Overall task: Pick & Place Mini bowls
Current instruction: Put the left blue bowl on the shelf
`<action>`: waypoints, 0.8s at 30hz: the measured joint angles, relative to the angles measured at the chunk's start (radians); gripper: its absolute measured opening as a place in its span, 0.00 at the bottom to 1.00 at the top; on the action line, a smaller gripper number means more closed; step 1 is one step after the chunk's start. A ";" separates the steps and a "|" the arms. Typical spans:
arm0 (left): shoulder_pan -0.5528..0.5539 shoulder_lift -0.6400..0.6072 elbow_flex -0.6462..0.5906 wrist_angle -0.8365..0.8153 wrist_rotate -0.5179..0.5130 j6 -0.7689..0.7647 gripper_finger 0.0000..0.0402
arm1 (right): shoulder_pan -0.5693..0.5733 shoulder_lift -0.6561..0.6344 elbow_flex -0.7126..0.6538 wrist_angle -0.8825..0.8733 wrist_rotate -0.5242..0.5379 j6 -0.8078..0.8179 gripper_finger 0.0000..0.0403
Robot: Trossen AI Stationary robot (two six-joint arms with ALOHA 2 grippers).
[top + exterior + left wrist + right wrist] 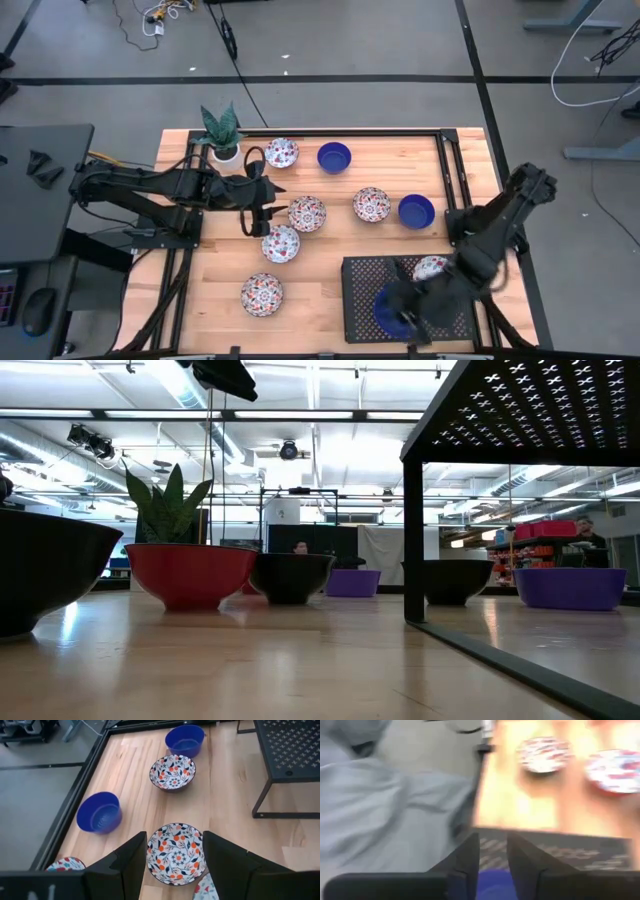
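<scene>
arms: two, matte black, jointed | left pincer [172, 870]: broad flat black fingers | cables: black

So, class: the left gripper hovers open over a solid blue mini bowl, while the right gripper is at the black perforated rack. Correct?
Not quite. The left wrist view shows the left gripper open over a white floral-patterned mini bowl, not blue. The right gripper is at the black perforated rack.

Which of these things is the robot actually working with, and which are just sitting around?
Part of the job:
- six floral mini bowls
- three blue mini bowls
- black rack, probably, since two bowls sit on it
- left gripper, right gripper

Just lying about:
- potted plant
- floor cables
</scene>
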 joint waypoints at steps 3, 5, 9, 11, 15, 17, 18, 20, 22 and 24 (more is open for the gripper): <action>0.000 0.000 0.000 -0.015 -0.001 -0.032 0.49 | -0.111 0.023 0.000 -0.035 -0.104 -0.008 0.15; 0.000 0.000 0.000 -0.025 -0.003 -0.050 0.49 | -0.168 0.043 -0.001 -0.061 -0.191 -0.027 0.09; 0.000 0.000 0.000 -0.040 -0.003 -0.077 0.49 | -0.238 0.067 0.000 -0.098 -0.392 -0.065 0.01; -0.001 0.000 0.000 -0.044 -0.003 -0.083 0.49 | -0.248 0.081 0.000 -0.127 -0.438 -0.066 0.02; -0.002 0.000 0.000 -0.047 -0.003 -0.087 0.49 | -0.248 0.089 0.000 -0.208 -0.457 -0.045 0.03; -0.002 0.000 0.000 -0.047 -0.003 -0.087 0.49 | -0.247 0.092 0.000 -0.241 -0.441 -0.025 0.01; -0.002 0.000 0.000 -0.047 -0.003 -0.087 0.49 | -0.247 0.092 0.000 -0.248 -0.427 -0.014 0.01; -0.002 0.000 0.000 -0.047 -0.003 -0.087 0.49 | -0.248 0.091 0.000 -0.258 -0.413 -0.006 0.01; -0.002 0.000 0.000 -0.047 -0.003 -0.087 0.49 | -0.248 0.091 0.000 -0.268 -0.420 -0.006 0.02; -0.002 0.000 0.000 -0.047 -0.003 -0.089 0.49 | -0.243 0.091 0.000 -0.278 -0.439 -0.005 0.02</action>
